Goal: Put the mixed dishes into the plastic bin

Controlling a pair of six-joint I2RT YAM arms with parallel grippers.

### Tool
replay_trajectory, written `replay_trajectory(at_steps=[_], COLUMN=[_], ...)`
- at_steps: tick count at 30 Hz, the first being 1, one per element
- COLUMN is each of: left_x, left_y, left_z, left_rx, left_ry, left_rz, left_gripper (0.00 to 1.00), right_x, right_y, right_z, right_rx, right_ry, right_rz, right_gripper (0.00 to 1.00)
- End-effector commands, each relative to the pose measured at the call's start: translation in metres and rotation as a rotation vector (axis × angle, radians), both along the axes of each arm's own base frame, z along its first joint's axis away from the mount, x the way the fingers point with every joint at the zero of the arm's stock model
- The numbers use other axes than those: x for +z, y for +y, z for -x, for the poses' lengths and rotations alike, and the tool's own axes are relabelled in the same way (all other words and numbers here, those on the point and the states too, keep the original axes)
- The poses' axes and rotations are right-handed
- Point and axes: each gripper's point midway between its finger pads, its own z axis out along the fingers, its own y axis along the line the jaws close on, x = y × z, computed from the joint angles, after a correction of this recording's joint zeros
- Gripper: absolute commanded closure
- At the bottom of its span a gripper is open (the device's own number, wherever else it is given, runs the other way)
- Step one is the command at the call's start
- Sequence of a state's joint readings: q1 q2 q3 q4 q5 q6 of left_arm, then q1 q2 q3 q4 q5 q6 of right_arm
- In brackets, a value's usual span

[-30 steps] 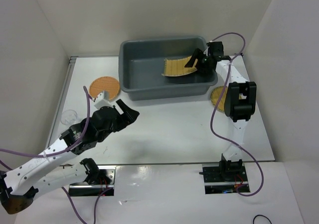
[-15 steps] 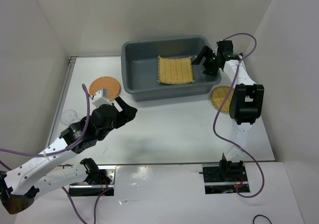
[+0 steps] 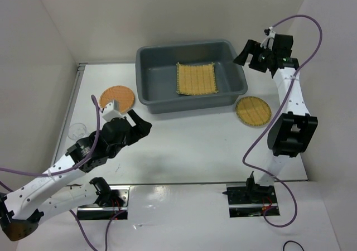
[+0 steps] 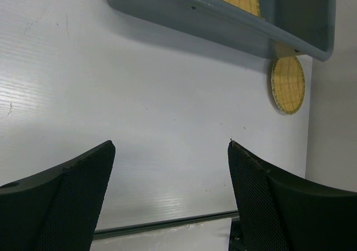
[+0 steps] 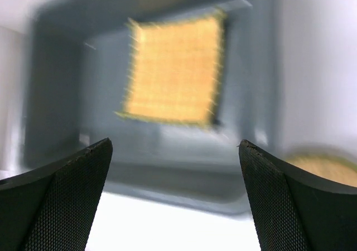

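Since only one piece lies in the bin so far, the job looks barely begun, with most pieces waiting on the tabletop [image 3: 189, 145]. Nearest the arm bases, the left hand [image 3: 139, 122] hovers well above bare white surface, its fingers spread wide with nothing between them. The left wrist view shows only open tabletop through the gap. To its left, near the tabletop's edge, stands a small clear glass [image 3: 76, 131], faint against the white; a second glass I cannot make out. Across on the right, the yellow tray [image 3: 253, 111] lies flat near the bin's near right corner, outside it. Farther back on the left lies the orange-brown tray [image 3: 117, 97], flat, near the bin's near left corner but apart from it. Behind both sits the plastic bin [image 3: 167, 103], and flat on its floor, near the middle, lies the square mat [image 3: 196, 78]. Farthest back, the right hand [image 3: 251, 54] hangs beyond the bin's far right corner, fingers spread and empty. Its blurred wrist view looks down on the mat inside the bin. By my judgement the mat is done, while both round trays and the glass are left. The yellow tray lies handiest to the right arm, the other pieces to the left.
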State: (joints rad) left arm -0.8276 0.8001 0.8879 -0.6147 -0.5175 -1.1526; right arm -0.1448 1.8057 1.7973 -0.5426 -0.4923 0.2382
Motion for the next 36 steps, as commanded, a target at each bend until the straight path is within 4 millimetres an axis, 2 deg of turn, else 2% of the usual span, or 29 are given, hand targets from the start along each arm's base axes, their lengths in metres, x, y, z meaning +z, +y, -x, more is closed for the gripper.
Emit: replay_trajectory(at_steps=[1, 2, 3, 5, 6, 7, 8, 9, 11, 12, 13, 17, 20, 21, 22, 24, 25, 28, 30, 33, 35, 36], left_x=[0.007, 0.001, 0.006, 0.002, 0.007, 0.008, 0.008, 0.011, 0.006, 0.008, 0.003, 0.001, -0.002, -0.002, 0.005, 0.008, 0.008, 0.009, 0.009, 0.009, 0.001, 0.005], left_y=[0.004, 0.005, 0.004, 0.005, 0.003, 0.003, 0.003, 0.004, 0.001, -0.002, -0.003, -0.013, -0.019, -0.019, -0.019, -0.016, -0.011, -0.004, -0.001, 0.003, 0.004, 0.004], left_z=[0.008, 0.011, 0.015, 0.017, 0.019, 0.021, 0.021, 0.022, 0.021, 0.021, 0.022, 0.021, 0.020, 0.021, 0.022, 0.022, 0.026, 0.034, 0.037, 0.040, 0.041, 0.041], left_rx=[-0.011, -0.023, -0.031, -0.046, -0.062, -0.078, -0.084, -0.084, -0.104, -0.112, -0.128, -0.146, -0.160, -0.149, -0.146, -0.122, -0.117, -0.105, -0.091, -0.066, -0.060, -0.062], left_ry=[-0.013, 0.001, -0.006, -0.003, -0.016, -0.021, -0.024, -0.026, -0.007, -0.004, 0.012, 0.031, 0.032, 0.032, 0.013, 0.013, 0.018, 0.026, 0.033, 0.038, 0.049, 0.036], left_rz=[0.039, 0.036, 0.065, 0.054, 0.068, 0.070, 0.059, 0.062, 0.024, 0.027, 0.012, 0.030, 0.055, 0.080, 0.108, 0.143, 0.149, 0.169, 0.196, 0.224, 0.226, 0.239], left_gripper=[0.11, 0.11, 0.11, 0.11, 0.11, 0.11, 0.11, 0.11, 0.11, 0.11, 0.11, 0.11, 0.10, 0.10, 0.10, 0.10, 0.10, 0.10, 0.10, 0.07, 0.07, 0.07], right_x=[-0.056, -0.076, -0.088, -0.109, -0.116, -0.119, -0.132, -0.144, -0.167, -0.189, -0.201, -0.237, -0.255, -0.253, -0.265, -0.269, -0.280, -0.283, -0.277, -0.260, -0.243, -0.238], right_y=[-0.055, -0.062, -0.077, -0.087, -0.088, -0.100, -0.104, -0.109, -0.123, -0.130, -0.136, -0.168, -0.174, -0.182, -0.180, -0.184, -0.182, -0.185, -0.187, -0.187, -0.190, -0.190], right_z=[0.037, 0.048, 0.054, 0.065, 0.070, 0.075, 0.079, 0.079, 0.085, 0.087, 0.091, 0.098, 0.097, 0.091, 0.092, 0.085, 0.088, 0.087, 0.089, 0.089, 0.086, 0.086], right_rx=[-0.030, -0.037, -0.069, -0.037, -0.014, -0.023, 0.003, 0.009, 0.015, 0.006, 0.008, -0.040, -0.019, -0.025, -0.003, -0.001, 0.008, 0.001, -0.006, -0.005, -0.002, -0.005], right_ry=[0.137, 0.184, 0.217, 0.247, 0.265, 0.267, 0.286, 0.310, 0.356, 0.411, 0.445, 0.517, 0.541, 0.528, 0.548, 0.555, 0.585, 0.594, 0.583, 0.543, 0.503, 0.494], right_rz=[0.234, 0.258, 0.286, 0.300, 0.278, 0.268, 0.269, 0.271, 0.296, 0.289, 0.295, 0.303, 0.332, 0.341, 0.329, 0.326, 0.312, 0.290, 0.284, 0.287, 0.317, 0.322], right_gripper=[0.02, 0.02, 0.02, 0.02, 0.02, 0.02, 0.02, 0.02, 0.02, 0.02, 0.02, 0.02, 0.02, 0.02, 0.02, 0.02, 0.02, 0.02, 0.02, 0.02, 0.02, 0.02])
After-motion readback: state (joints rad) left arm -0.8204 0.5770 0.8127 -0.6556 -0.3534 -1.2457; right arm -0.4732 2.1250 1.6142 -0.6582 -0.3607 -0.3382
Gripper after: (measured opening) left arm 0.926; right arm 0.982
